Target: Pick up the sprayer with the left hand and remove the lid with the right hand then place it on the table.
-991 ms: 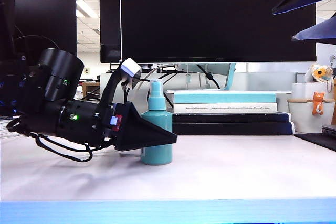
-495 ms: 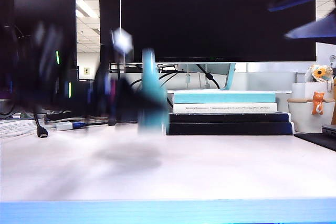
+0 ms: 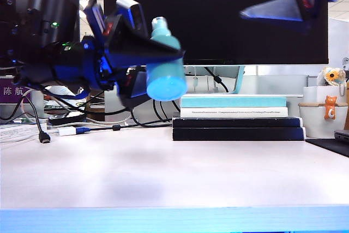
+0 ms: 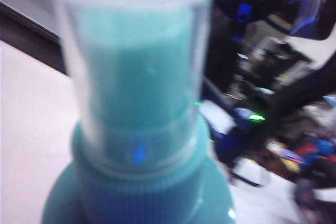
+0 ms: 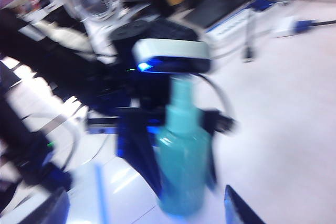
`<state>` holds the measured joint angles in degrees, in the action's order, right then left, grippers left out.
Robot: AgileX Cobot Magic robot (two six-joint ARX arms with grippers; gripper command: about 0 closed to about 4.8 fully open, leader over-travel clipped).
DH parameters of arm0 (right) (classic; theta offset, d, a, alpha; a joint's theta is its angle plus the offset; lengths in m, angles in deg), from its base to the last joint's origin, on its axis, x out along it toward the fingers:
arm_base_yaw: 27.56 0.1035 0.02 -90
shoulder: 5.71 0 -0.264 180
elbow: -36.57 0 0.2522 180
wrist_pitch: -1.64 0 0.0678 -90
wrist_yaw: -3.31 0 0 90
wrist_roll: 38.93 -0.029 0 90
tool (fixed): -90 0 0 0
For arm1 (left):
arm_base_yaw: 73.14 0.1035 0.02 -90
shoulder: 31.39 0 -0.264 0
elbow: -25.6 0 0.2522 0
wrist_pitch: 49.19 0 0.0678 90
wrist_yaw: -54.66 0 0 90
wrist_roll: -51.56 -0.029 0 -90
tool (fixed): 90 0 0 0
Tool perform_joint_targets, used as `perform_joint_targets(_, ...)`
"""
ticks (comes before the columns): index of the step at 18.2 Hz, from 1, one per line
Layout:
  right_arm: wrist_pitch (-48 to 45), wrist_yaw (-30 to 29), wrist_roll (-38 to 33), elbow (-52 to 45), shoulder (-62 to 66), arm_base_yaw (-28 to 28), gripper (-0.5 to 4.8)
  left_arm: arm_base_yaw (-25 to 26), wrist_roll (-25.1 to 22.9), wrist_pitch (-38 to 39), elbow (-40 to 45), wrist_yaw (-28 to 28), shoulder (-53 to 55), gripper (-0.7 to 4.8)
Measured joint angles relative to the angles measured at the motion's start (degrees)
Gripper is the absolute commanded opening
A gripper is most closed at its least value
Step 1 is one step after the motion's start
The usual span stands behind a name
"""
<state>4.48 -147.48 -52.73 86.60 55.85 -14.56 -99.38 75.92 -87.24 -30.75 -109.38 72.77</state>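
Exterior view shows my left gripper (image 3: 155, 53) up in the air on the left side, well above the table (image 3: 174, 173), with its black fingers clamped around the body of the sprayer (image 3: 163, 64). I hold the teal bottle tilted, its round base turned toward the camera and its nozzle end pointing up and away. Nothing of the bottle touches the desk surface.

My left wrist camera looks almost straight along the bottle's neck: the lid (image 4: 131, 66), a clear plastic cap, sits over the teal nozzle and reaches down to the ribbed teal collar of the sprayer (image 4: 142, 192). The cap is on, not removed.

My right gripper (image 3: 283, 9) hangs high at the upper right of the exterior view, blurred, in front of the dark monitor (image 3: 229, 20); it is well apart from the bottle and carries nothing that I can see. In my right wrist view its two dark fingertips show at the lower corners, spread wide with an empty gap, and between them, farther off, stands the sprayer (image 5: 184, 156) in the clasp of my left gripper (image 5: 157, 145).

Behind, on the desk, a stack of books (image 3: 237, 117) lies flat, and a white pot (image 3: 323, 114) stands at the far right
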Motion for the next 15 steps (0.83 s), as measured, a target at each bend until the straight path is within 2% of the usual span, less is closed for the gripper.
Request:
perform_joint_targets(4, -0.37, -0.72, 0.02, 0.0, 0.0, 3.87, 3.77, -7.96, 2.73, -1.51, 0.02, -3.61, -0.09, 2.05)
perform_joint_targets(5, -0.33, -0.5, -0.04, 0.0, 0.0, 5.01, 3.77, -12.76, 3.54, -4.55, 0.0, -3.26, -0.13, 2.05)
perform_joint_targets(8, -0.31, -1.86, -1.66, 0.0, -0.02, 4.98, 3.77, -13.75, 3.56, -6.82, 0.0, 2.08, -0.15, 2.05)
perform_joint_targets(9, -0.31, -2.05, -2.1, 0.0, -0.02, 5.03, 3.72, -13.77, 3.61, -7.61, 0.0, 2.27, -0.15, 2.05)
perform_joint_targets(10, -0.33, -2.25, -2.56, 0.0, 0.0, 4.98, 3.34, -13.9, 4.26, -9.27, -0.11, 3.08, -0.17, 2.05)
perform_joint_targets(15, -0.33, -2.19, -2.84, 0.0, 0.0, 4.98, 3.31, -15.32, 6.19, -9.11, -4.59, 4.07, -0.26, 2.05)
